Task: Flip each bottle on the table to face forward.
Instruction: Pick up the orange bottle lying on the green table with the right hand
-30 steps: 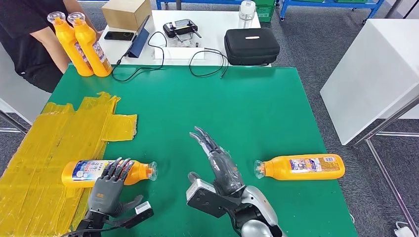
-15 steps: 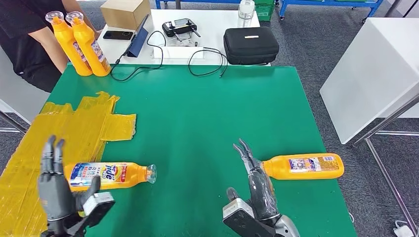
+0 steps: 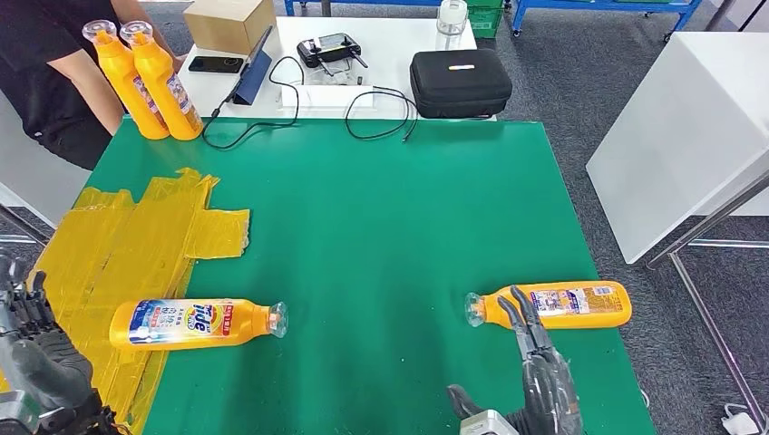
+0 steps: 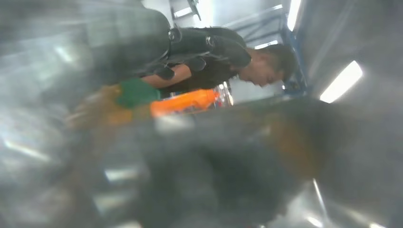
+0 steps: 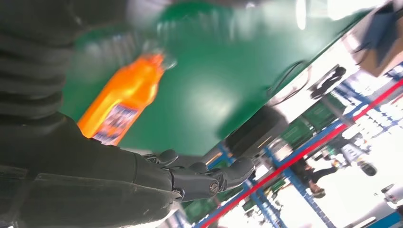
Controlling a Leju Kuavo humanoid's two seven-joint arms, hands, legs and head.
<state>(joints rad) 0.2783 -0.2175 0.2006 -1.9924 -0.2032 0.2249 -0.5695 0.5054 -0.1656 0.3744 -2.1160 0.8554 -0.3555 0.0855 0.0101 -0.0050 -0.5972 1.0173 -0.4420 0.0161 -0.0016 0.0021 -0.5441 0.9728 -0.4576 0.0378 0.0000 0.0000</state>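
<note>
Two orange bottles lie on their sides on the green table (image 3: pixel 381 208). The left bottle (image 3: pixel 190 323) rests partly on yellow tape, label up, cap pointing right. The right bottle (image 3: pixel 558 305) lies near the table's right edge, cap pointing left. My left hand (image 3: pixel 32 358) is raised high at the near left corner, apart from the left bottle, holding nothing. My right hand (image 3: pixel 540 376) rises from the near edge with fingers spread, its fingertips (image 3: pixel 508 304) overlapping the right bottle's neck in the picture; contact is unclear. The right wrist view shows that bottle (image 5: pixel 121 102) beyond the straight fingers (image 5: pixel 204 178).
Two more orange bottles (image 3: pixel 145 82) stand upright at the far left corner beside a person (image 3: pixel 45 63). Yellow tape (image 3: pixel 118 245) covers the table's left side. Behind it a white table carries a black case (image 3: pixel 460 83), cables and a cardboard box (image 3: pixel 227 23). Another white table (image 3: pixel 680 136) stands right.
My left hand has come off the left bottle and drawn back to the near left corner. My right hand has moved right and back, ending by the right bottle.
</note>
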